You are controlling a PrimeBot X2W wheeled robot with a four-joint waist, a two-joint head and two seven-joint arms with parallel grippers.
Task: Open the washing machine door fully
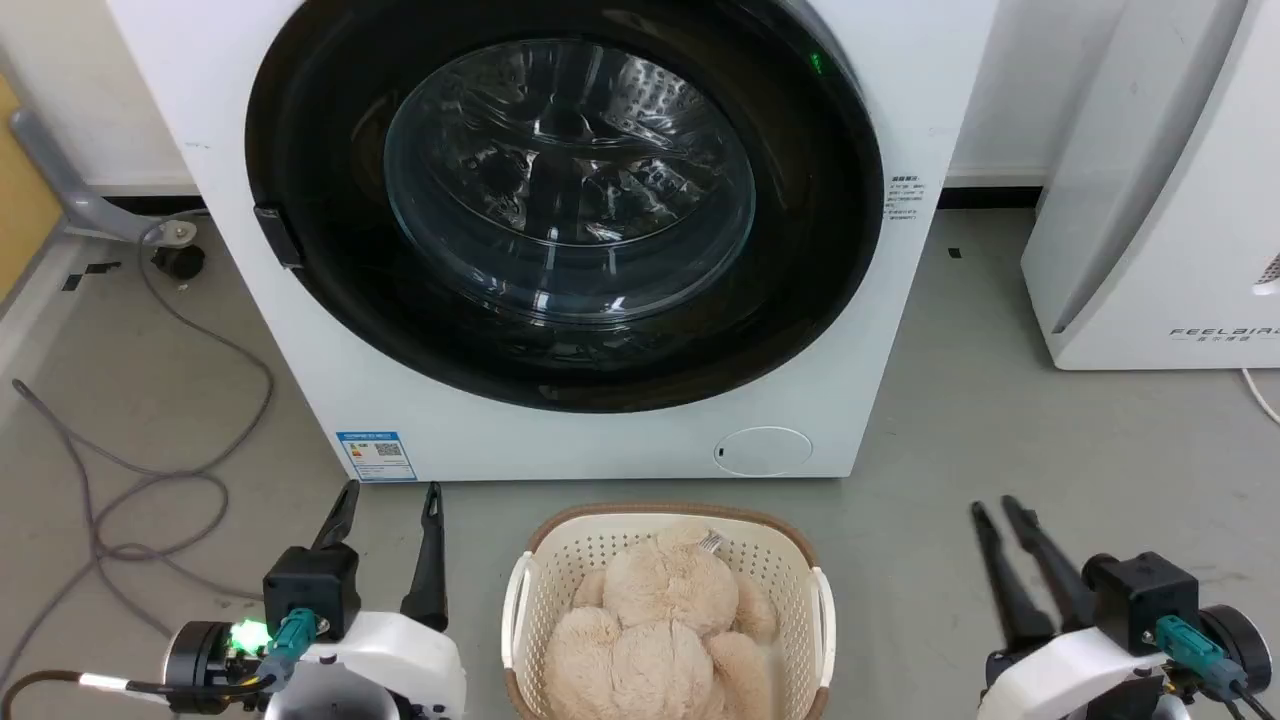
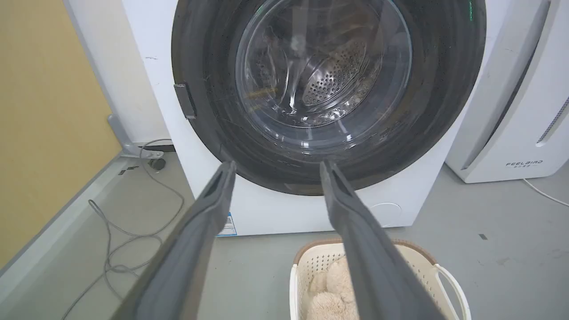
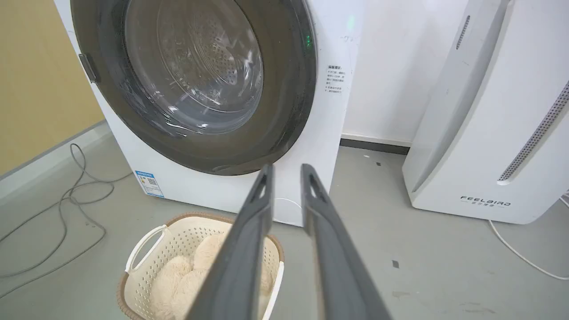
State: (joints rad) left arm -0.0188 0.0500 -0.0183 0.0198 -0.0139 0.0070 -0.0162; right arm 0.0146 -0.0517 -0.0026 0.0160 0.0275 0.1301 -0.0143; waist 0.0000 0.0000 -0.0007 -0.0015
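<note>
The washing machine [image 1: 560, 450] stands on the grey floor [image 1: 1000, 400] straight ahead, and the washing machine door [image 1: 800, 250] lies closed, flush against its white front, the steel drum visible through the bulging glass. A small dark handle tab [image 1: 278, 235] sits on the door's left rim, and a green light [image 1: 816, 62] glows at its upper right. Low on the front are a blue label [image 1: 377, 455] and a round flap [image 1: 763, 450]. A cream laundry basket [image 1: 540, 560] holding a beige plush toy [image 1: 660, 620] stands on the floor just before the machine (right under the door). The left end effector [image 1: 390, 490] hovers to the basket's left, its fingers well apart and gripping nothing; the right end effector [image 1: 993, 505] hovers to the basket's right, its fingers only narrowly apart, also holding nothing. Neither touches the door. A grey cable [image 1: 180, 480] loops over the floor on the left, near a yellow wall panel [image 2: 44, 111]. A white appliance [image 1: 1150, 200] with grey lettering stands to the right of the machine, apart from it.
</note>
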